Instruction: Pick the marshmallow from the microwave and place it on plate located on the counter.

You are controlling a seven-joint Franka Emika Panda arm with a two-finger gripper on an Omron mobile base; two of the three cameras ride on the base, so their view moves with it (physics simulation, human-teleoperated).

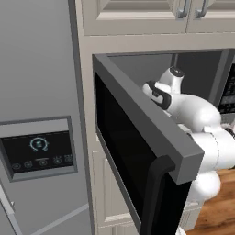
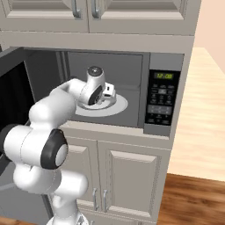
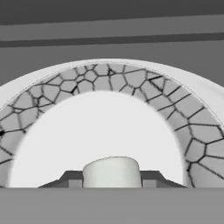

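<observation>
You are looking at a home kitchen: built-in microwave (image 2: 145, 94) among beige cabinets (image 2: 127, 176), grey fridge (image 1: 39, 114) alongside, wood floor (image 2: 197, 202) showing below.

a tall grey fridge (image 1: 39, 114) fills the left side of the left base view, with a dark display panel (image 1: 39, 153) set in a grey frame on its door. beside it runs beige cabinetry: upper cabinet doors (image 2: 132, 15) with curved metal handles (image 2: 94, 8) along the top, and lower cabinet doors (image 2: 132, 176) with raised panels and slim vertical handles (image 2: 99, 200) below. to the right, a plain peach-coloured wall (image 2: 206, 101) runs back into the room. the floor (image 2: 193, 202) is warm brown wood planks. light is even and soft, with no hard shadows.
</observation>
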